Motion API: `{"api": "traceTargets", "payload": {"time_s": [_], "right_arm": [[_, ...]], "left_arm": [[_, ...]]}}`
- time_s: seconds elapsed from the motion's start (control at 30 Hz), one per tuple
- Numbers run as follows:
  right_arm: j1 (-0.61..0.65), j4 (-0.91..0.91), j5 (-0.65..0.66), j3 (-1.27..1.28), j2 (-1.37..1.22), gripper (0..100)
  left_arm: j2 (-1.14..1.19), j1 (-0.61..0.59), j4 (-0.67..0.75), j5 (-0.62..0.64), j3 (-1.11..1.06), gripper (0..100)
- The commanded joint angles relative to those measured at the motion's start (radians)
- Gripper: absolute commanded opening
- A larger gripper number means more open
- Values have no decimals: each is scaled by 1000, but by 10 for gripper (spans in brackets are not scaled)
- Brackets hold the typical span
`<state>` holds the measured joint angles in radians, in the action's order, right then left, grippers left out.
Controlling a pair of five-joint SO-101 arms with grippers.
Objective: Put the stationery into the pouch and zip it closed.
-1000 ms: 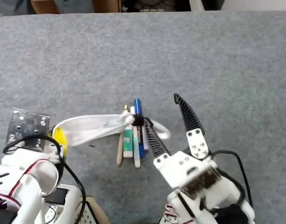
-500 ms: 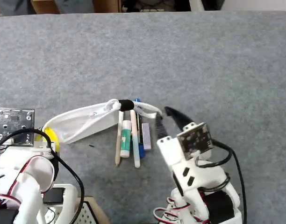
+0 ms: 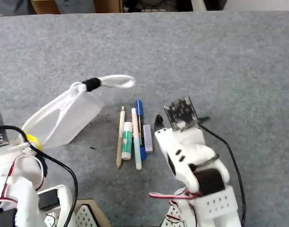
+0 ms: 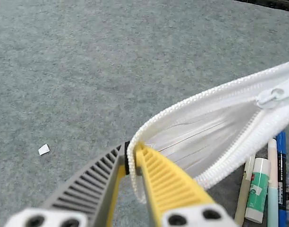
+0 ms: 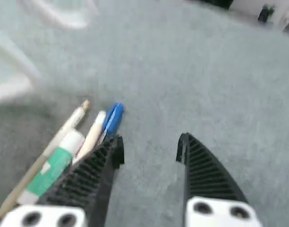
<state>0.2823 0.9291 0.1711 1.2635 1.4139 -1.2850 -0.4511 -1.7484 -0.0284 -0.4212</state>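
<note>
High view puts the pouch [image 3: 64, 120] left of the stationery [image 3: 132, 137] on the table [image 3: 229, 56]. Our left fingers [image 4: 158, 184] clench its rim; our right fingers [image 5: 88, 175] gape just right of the stationery. We should straddle the blue pen [image 3: 139, 113] squarely.

Grey felt covers the table [image 3: 229, 56], wooden furniture [image 3: 109, 5] behind

Lighting is bright, even and diffuse, from overhead. The mat [image 3: 229, 56] is uniformly lit, with no glare. Shadows are soft and short: a faint one under the pouch [image 3: 71, 123] and a thin one beside the stationery [image 3: 127, 139]. The pouch lining shows a mild sheen next to my left claw [image 4: 129, 153]. My right claw [image 5: 150, 144] casts almost no shadow.
</note>
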Motion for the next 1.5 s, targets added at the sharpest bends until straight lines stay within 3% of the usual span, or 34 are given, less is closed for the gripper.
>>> {"api": "traceTargets", "payload": {"time_s": [0.0,0.13,0.33,0.57,1.1,1.27,1.47], "right_arm": [[91,-23,2,-50,-93,198],[190,-49,-60,-58,-225,201],[199,-144,-180,-209,-582,198],[199,-133,-265,-504,-989,198],[195,-127,-282,-756,-1386,198],[195,-20,-391,-880,-1540,198],[190,68,-393,-1027,-1676,199]], "left_arm": [[15,-42,-9,6,-18,27],[15,-44,-9,6,-24,27],[14,-44,-9,6,-25,27],[14,-39,-9,6,-25,27],[14,-44,-9,6,-25,27],[14,-44,-9,6,-25,27],[14,-42,-9,6,-25,27]]}}
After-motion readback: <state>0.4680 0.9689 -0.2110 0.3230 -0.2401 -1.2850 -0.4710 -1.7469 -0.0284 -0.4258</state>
